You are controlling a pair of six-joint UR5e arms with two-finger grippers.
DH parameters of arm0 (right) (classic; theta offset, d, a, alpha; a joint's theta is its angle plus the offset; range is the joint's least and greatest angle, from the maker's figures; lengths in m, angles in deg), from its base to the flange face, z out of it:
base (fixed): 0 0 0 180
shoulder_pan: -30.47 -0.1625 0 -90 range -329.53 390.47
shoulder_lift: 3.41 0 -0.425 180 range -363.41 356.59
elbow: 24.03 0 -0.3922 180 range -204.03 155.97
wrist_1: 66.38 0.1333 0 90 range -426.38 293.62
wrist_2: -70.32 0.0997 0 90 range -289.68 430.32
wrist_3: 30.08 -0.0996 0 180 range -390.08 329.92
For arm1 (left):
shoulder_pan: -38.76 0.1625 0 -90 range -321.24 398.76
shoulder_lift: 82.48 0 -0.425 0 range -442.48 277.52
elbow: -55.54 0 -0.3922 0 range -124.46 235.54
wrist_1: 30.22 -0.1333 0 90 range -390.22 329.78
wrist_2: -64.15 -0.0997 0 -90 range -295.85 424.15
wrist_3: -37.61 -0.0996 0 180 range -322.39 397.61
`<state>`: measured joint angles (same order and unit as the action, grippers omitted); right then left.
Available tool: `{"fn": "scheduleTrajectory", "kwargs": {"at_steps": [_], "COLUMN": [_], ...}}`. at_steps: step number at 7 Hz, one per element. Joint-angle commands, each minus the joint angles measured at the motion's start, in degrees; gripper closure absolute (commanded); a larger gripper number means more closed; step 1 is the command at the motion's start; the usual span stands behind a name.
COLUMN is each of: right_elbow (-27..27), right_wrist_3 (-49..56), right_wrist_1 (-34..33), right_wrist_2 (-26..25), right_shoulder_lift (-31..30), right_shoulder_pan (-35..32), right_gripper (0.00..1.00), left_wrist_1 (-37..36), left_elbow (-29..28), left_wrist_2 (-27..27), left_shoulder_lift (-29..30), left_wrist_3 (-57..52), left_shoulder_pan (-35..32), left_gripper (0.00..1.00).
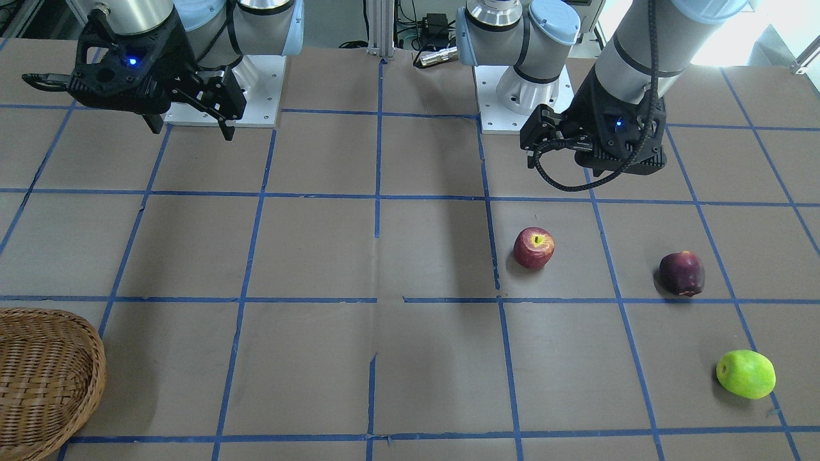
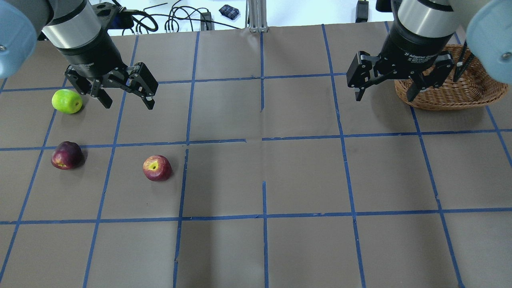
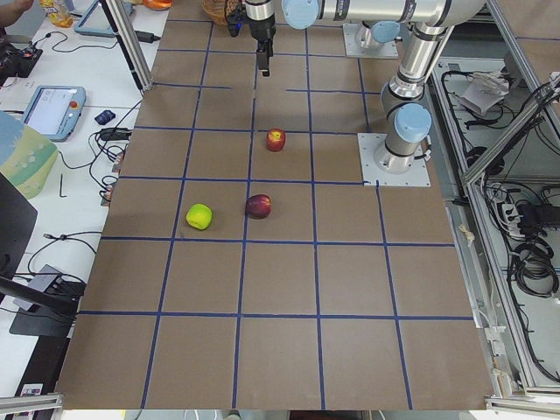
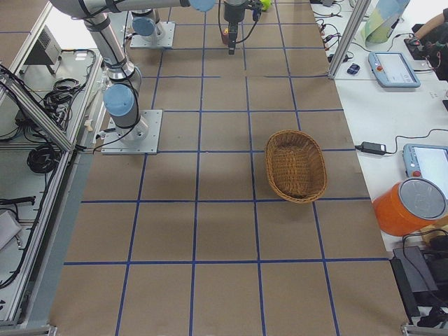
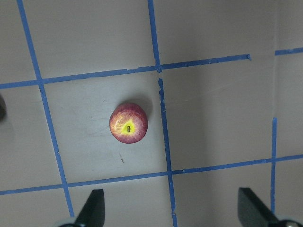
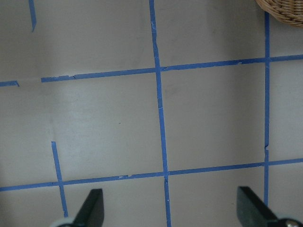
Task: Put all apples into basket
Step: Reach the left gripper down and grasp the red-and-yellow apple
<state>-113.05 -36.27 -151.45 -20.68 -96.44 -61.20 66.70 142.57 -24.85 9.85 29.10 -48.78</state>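
Three apples lie on the table on my left side. The red apple with a yellow stem dimple also shows in the left wrist view. The maroon apple lies further left. The green apple lies beyond it. My left gripper hangs open and empty above the table, roughly over the red apple. My right gripper is open and empty in the air, well back and to the left of the wicker basket. The basket looks empty in the exterior right view.
The table is brown paper with a blue tape grid. Both arm bases stand at the robot's edge. Cables and small devices lie beyond the far edge. An orange container and tablets sit on a side bench off the table.
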Motion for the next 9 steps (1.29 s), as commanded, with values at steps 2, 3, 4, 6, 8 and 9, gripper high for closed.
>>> {"fn": "scheduleTrajectory", "kwargs": {"at_steps": [2, 3, 4, 6, 8, 9], "right_elbow": [-0.19, -0.10, -0.10, 0.17, -0.10, -0.36], "right_wrist_3": [-0.58, -0.58, -0.49, -0.05, -0.49, -0.49], "right_wrist_1": [0.09, 0.00, 0.00, -1.75, -1.67, -1.67], "right_wrist_2": [0.12, 0.21, 0.12, -0.05, 0.12, 0.12], "right_shoulder_lift": [-0.05, -0.05, -0.05, 0.04, 0.04, 0.04], "right_shoulder_pan": [0.00, -0.08, -0.08, 0.00, 0.00, -0.08], "right_gripper": [0.00, 0.00, 0.00, 0.00, 0.00, 0.00], "left_wrist_1": [0.20, 0.37, -5.80, -14.82, -16.66, -19.81], "left_elbow": [2.26, 5.66, 9.61, 13.25, 14.74, 14.83], "left_wrist_2": [0.13, 0.05, 0.40, 1.36, 2.95, 3.04], "left_shoulder_lift": [-1.44, -1.09, 0.48, 4.52, 8.38, 9.97], "left_wrist_3": [0.32, -0.80, -0.90, -2.65, -6.05, -6.17], "left_shoulder_pan": [-0.08, 2.18, 6.99, 11.07, 11.16, 11.08], "left_gripper": [0.00, 0.00, 0.00, 0.00, 0.00, 0.00]}}
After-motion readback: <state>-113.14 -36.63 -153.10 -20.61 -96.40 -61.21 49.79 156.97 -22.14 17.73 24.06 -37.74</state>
